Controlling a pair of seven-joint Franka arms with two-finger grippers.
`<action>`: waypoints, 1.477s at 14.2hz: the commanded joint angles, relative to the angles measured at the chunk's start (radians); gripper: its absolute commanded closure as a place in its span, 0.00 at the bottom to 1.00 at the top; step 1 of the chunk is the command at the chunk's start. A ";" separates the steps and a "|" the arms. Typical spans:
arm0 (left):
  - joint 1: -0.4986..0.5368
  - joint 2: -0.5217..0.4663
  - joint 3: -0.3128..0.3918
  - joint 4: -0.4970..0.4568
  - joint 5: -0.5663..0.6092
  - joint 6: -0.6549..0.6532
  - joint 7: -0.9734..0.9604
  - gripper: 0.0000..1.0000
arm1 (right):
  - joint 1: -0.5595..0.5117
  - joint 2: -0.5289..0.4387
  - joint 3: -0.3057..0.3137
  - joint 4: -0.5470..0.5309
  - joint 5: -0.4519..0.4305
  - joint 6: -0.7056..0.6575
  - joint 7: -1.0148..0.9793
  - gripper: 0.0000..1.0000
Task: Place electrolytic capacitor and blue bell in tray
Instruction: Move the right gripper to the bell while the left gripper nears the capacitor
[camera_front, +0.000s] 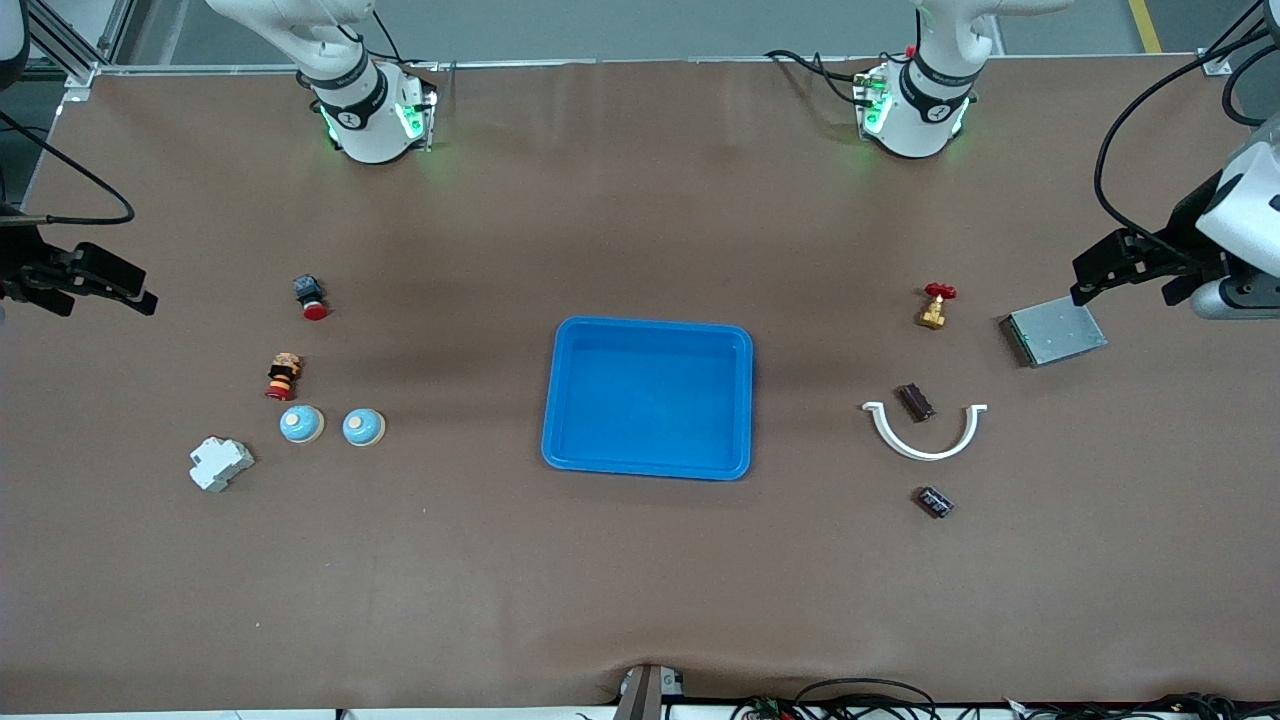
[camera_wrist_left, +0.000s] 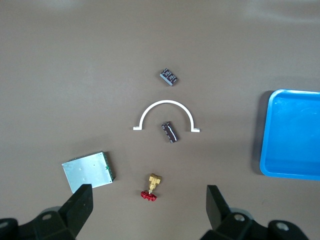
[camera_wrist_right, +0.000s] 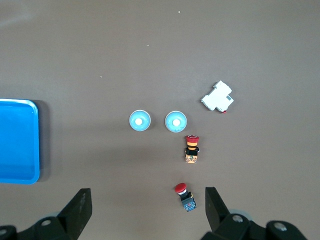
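Note:
The blue tray (camera_front: 650, 400) lies in the middle of the table, with nothing in it. Two blue bells (camera_front: 301, 424) (camera_front: 363, 427) sit side by side toward the right arm's end and also show in the right wrist view (camera_wrist_right: 139, 121) (camera_wrist_right: 175, 121). Two dark capacitors lie toward the left arm's end: one (camera_front: 915, 402) inside a white arc, one (camera_front: 935, 501) nearer the front camera; the left wrist view (camera_wrist_left: 170, 132) (camera_wrist_left: 169, 77) shows both. My left gripper (camera_front: 1090, 280) (camera_wrist_left: 149, 200) is open and empty, up beside the grey plate. My right gripper (camera_front: 135, 295) (camera_wrist_right: 148, 200) is open and empty, over its table end.
A brass valve with a red handle (camera_front: 936, 306), a white arc (camera_front: 925, 432) and a grey metal plate (camera_front: 1055, 332) lie toward the left arm's end. Two red-capped push buttons (camera_front: 311, 297) (camera_front: 284, 376) and a white breaker (camera_front: 220, 463) lie near the bells.

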 joint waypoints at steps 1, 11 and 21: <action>0.009 0.009 -0.005 0.006 -0.015 -0.003 0.017 0.00 | -0.001 -0.025 0.005 -0.024 0.003 -0.005 -0.009 0.00; -0.017 0.106 -0.014 0.035 -0.012 -0.005 0.024 0.00 | -0.002 -0.028 -0.007 -0.030 -0.001 -0.002 -0.009 0.00; -0.022 0.445 -0.012 0.040 -0.014 0.297 0.013 0.00 | -0.036 -0.157 -0.006 -0.698 0.001 0.666 -0.018 0.00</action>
